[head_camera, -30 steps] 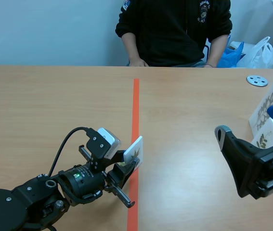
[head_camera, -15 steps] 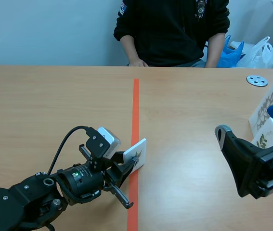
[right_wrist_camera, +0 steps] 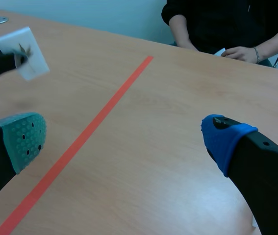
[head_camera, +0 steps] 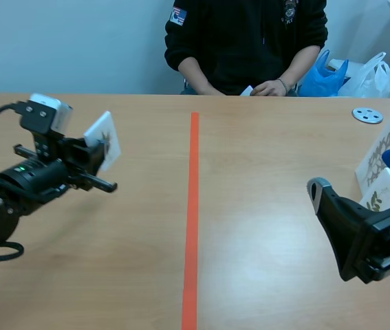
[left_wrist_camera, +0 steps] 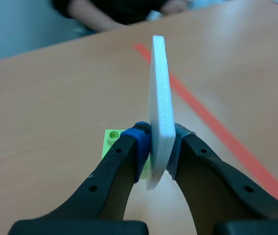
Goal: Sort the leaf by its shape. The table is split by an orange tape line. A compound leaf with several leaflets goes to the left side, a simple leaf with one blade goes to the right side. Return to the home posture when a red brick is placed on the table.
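A white leaf card [head_camera: 104, 141] is held upright over the table's left side, well left of the orange tape line [head_camera: 193, 206]. My left gripper [head_camera: 97, 157] is shut on its lower edge. In the left wrist view the card [left_wrist_camera: 158, 93] shows edge-on between the pads, so its leaf cannot be read there. The right wrist view catches the same card [right_wrist_camera: 25, 45] far off, with a small dark leaf print on its face. My right gripper [right_wrist_camera: 124, 137] is open and holds nothing, low over the right side [head_camera: 358, 177].
Two leaf cards [head_camera: 380, 148] [head_camera: 382, 192] lean at the right edge, close to my right gripper. A grey disc [head_camera: 367, 115] lies at the far right. A small green brick [left_wrist_camera: 110, 139] lies under the left gripper. A person sits across the table, hands [head_camera: 270, 87] at the far edge.
My left arm has lifted the card from beside the tape line and carried it left and farther from me. The person's hands have shifted. The right arm has kept still.
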{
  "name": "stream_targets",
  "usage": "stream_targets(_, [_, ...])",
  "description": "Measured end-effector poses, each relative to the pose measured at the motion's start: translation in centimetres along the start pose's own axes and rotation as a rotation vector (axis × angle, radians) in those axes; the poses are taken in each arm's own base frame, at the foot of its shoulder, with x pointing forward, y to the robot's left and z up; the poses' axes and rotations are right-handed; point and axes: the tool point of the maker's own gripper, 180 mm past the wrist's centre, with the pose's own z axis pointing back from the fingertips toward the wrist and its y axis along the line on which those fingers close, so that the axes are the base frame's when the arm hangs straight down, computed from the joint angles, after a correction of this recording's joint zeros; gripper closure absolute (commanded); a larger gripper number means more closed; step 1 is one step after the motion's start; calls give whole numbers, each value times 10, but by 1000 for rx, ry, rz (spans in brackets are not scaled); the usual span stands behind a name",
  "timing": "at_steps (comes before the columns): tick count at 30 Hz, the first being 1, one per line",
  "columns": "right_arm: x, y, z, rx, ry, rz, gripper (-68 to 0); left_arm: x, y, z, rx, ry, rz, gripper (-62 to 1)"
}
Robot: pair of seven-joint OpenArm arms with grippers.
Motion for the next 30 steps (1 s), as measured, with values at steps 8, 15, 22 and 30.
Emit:
stream_targets(8, [0, 0, 0, 0, -2, 0, -679, 11, 66, 4, 162, 2, -33, -55])
stream_targets(15, [0, 0, 0, 0, -2, 0, -679, -29, 93, 14, 230, 107, -15, -55])
stream_targets(22, [0, 0, 0, 0, -2, 0, -679, -33, 123, 18, 308, 111, -4, -55])
stream_targets(30, [0, 0, 0, -15, -9, -16, -679, -59, 137, 30, 359, 164, 47, -55])
